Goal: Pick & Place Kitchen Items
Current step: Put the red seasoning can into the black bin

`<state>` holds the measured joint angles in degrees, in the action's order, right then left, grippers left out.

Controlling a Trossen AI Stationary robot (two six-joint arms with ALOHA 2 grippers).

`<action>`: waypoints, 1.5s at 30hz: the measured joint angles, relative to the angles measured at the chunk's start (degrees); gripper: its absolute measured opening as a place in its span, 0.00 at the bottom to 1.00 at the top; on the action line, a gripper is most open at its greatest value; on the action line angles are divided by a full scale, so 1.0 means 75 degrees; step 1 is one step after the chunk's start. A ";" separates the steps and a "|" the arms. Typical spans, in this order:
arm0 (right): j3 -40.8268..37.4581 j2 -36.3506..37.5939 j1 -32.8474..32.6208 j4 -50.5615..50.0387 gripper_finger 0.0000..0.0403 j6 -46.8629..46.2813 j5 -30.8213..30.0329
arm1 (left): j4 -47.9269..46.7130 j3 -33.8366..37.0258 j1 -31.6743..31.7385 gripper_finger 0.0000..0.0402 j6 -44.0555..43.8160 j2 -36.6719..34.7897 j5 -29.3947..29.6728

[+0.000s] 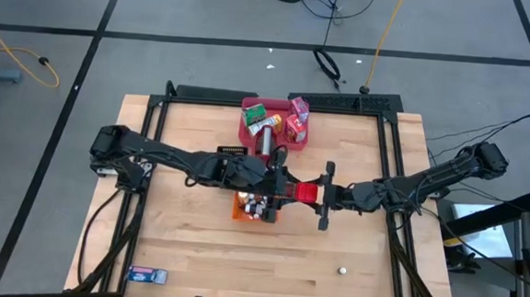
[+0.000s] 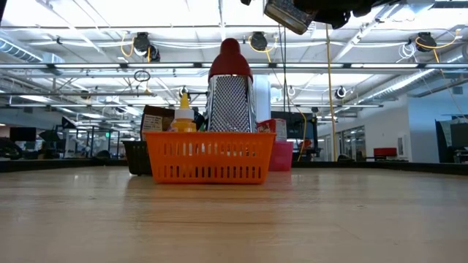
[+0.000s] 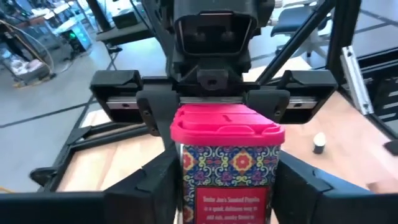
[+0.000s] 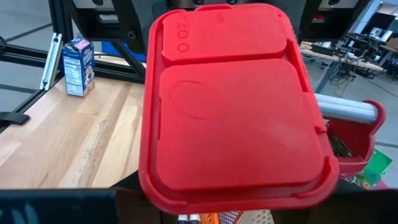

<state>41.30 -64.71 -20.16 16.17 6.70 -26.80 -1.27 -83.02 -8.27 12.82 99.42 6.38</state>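
Red-lidded spice tin (image 3: pixel 227 165) hangs in mid-air between my two grippers at the table's centre, high above the table, to the right of the orange basket (image 1: pixel 254 209). In the left wrist view it sits between my left gripper's (image 3: pixel 227 193) fingers, which flank its patterned sides; whether they press it yet I cannot tell. My right gripper (image 1: pixel 325 195) is clamped on the tin's far side, coming in from 3 o'clock, while the left arm comes from 9 o'clock. The tin is roughly upright, lid facing up, and both grippers are equally near. I judge a handover is under way, and the next move hinges on one side letting go cleanly.

The lid is smooth moulded plastic, a rounded rectangle with a flip section; the body carries a glossy floral print. Below, the basket is slotted plastic holding bottles; behind it stands a perforated metal grater (image 2: pixel 232 102) with a red handle. Beyond, at 12 o'clock, the pink tray (image 1: pixel 246 122) holds cartons.
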 joint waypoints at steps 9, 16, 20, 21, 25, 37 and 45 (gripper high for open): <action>0.0000 0.0006 0.0000 -0.0030 0.42 -0.0055 -0.0041 | -0.0033 0.0000 0.0006 0.39 -0.0064 0.0000 -0.0121; 0.0000 0.0003 0.0000 -0.0048 0.42 -0.0023 -0.0018 | -0.0095 0.0000 0.0006 0.44 -0.0073 0.0000 -0.0125; 0.0000 0.0000 0.0000 -0.0047 0.46 -0.0012 -0.0015 | -0.0125 0.0000 0.0006 0.41 -0.0070 0.0000 -0.0056; 0.0000 0.0000 0.0000 -0.0047 0.46 0.0026 0.0008 | -0.0131 0.0000 0.0006 0.40 -0.0071 0.0000 -0.0055; 0.0000 -0.0003 -0.0006 -0.0035 0.49 0.0071 0.0011 | -0.0287 0.0000 0.0006 0.39 -0.0064 0.0008 0.0049; 0.0012 0.0046 -0.0020 -0.0551 0.63 -0.0385 -0.0012 | -0.0584 0.0000 0.0006 0.39 -0.0010 -0.0001 0.0408; 0.0014 0.0118 -0.0021 -0.1276 0.70 -0.0676 -0.0011 | -0.1399 0.0000 -0.0023 0.44 0.0000 -0.0189 0.1265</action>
<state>41.40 -63.82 -20.32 6.59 1.63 -26.89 -11.77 -83.02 -8.45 12.82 98.00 15.87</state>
